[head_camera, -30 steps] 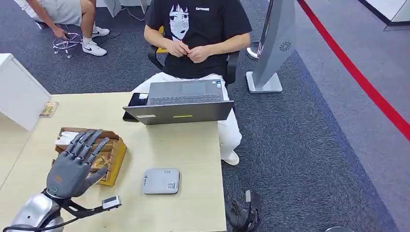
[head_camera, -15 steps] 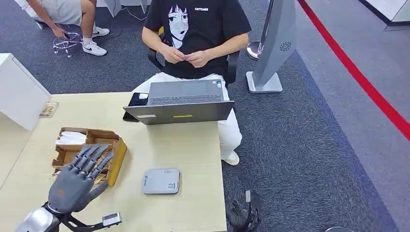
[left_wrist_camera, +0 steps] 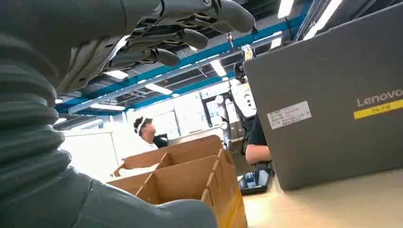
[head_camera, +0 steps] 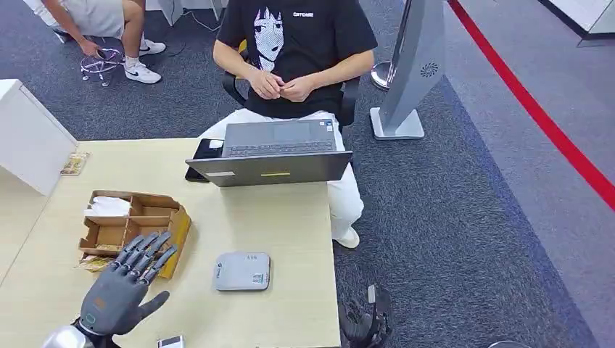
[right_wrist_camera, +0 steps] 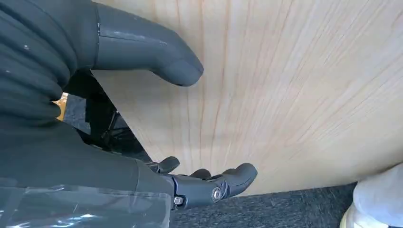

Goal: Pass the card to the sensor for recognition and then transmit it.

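Note:
My left hand (head_camera: 120,288) hovers over the table's front left with its fingers spread and nothing in it. Its fingertips (head_camera: 152,243) reach the near edge of a divided cardboard box (head_camera: 149,215). A white stack (head_camera: 109,205) lies in the box's far compartment, and small printed cards (head_camera: 93,262) lie at its near side. The flat grey sensor (head_camera: 242,271) sits on the table to the right of the hand. In the left wrist view the box (left_wrist_camera: 190,173) stands just ahead of the hand (left_wrist_camera: 95,52). My right hand (right_wrist_camera: 95,142) hangs open beside a pale wooden surface (right_wrist_camera: 285,85), holding nothing.
A grey laptop (head_camera: 275,156) stands at the table's far edge with a dark phone (head_camera: 203,151) beside it. A person (head_camera: 294,51) sits behind it, hands together. A white cabinet (head_camera: 29,138) borders the table's left, with a card (head_camera: 72,163) near it. A grey stand (head_camera: 413,65) rises at the back right.
My left hand has drawn back from above the cardboard box toward the table's front edge, still holding nothing. The box's compartments are now uncovered.

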